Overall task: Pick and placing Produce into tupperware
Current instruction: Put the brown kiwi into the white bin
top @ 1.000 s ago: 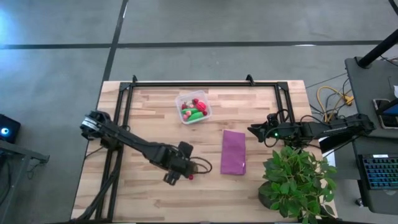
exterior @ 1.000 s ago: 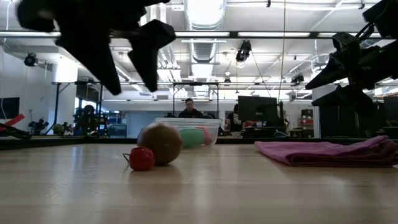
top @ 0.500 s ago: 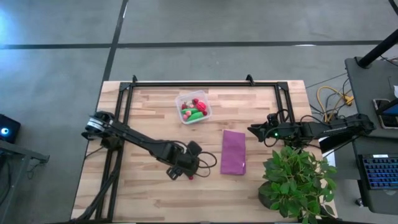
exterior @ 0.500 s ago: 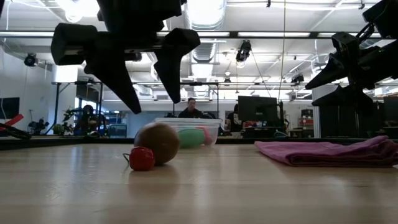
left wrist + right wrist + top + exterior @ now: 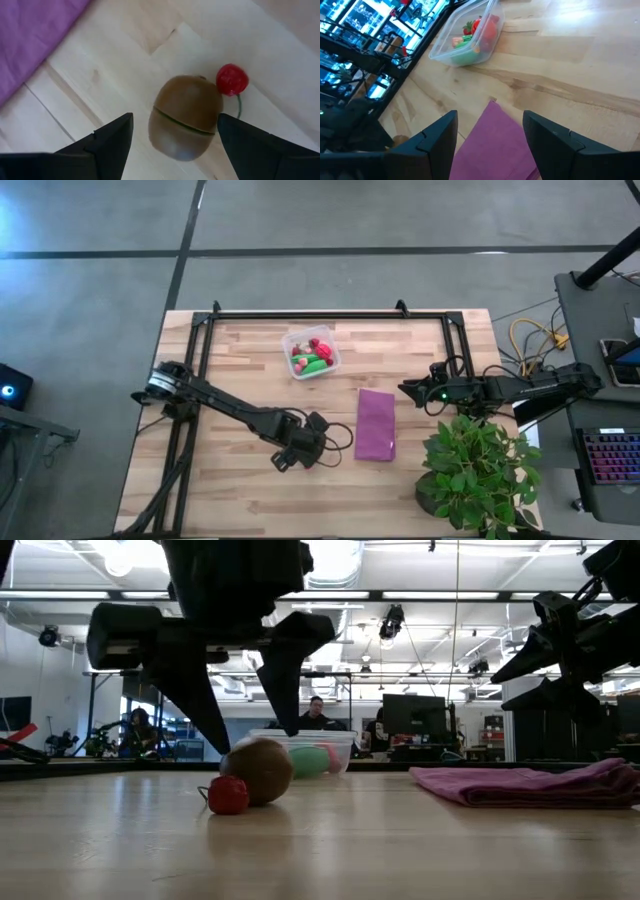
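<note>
Holding produce: clear tupperware.

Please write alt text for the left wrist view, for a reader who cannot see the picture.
The left gripper hangs open over a brown oval toy fruit on the wooden table, one dark finger on each side of it, not touching it. A small red cherry with a thin stem lies right beside the fruit, and a purple cloth fills one corner.

From above we lose the brown oval beneath the left gripper; the tupperware's contents (red, green) blur together.
</note>
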